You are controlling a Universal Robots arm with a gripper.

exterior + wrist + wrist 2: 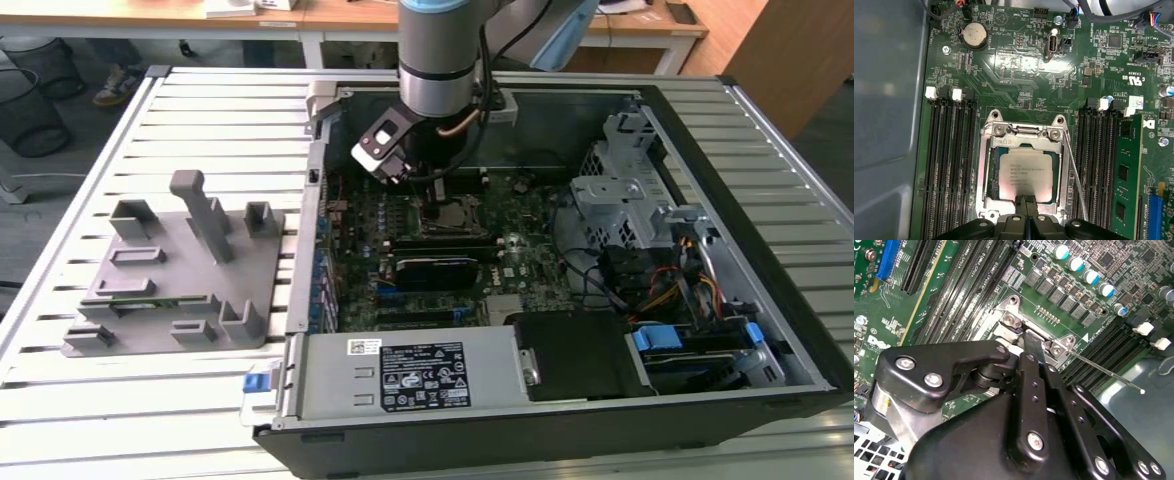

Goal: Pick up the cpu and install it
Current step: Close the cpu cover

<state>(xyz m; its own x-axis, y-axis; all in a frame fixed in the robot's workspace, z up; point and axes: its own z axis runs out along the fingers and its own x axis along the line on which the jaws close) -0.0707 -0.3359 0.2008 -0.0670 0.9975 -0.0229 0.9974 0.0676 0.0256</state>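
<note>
Tabletop: a pale, slatted metal tabletop [80, 420] carries everything in the exterior view.
Computer case: a black computer case [747, 130] lies open on its side, taking up the middle and the exterior view's right.
Power supply: a silver power supply [400, 370] with a label sits along the nearest wall of the case.
Grey fixture: a grey fixture [180, 270] of moulded blocks and posts rests on the tabletop at the exterior view's left, just beside the case.
Motherboard: a green motherboard [1019, 80] covers the case floor, with black memory slots [949, 165] on both sides of the socket.
Cpu: the cpu [1026, 172], silvery top upward, lies flat inside the metal socket frame [988, 165]; a thin lever [1074, 175] runs alongside the frame.
End effector: the end effector [1027, 199] is down at the socket with its black fingers pressed together, tips at the edge of the cpu, nothing visible between them.
Arm: the grey arm [441, 50] stands upright above the socket.
Background: wooden desks [347, 18] and a wire bin [34, 95] lie beyond the tabletop.
</note>
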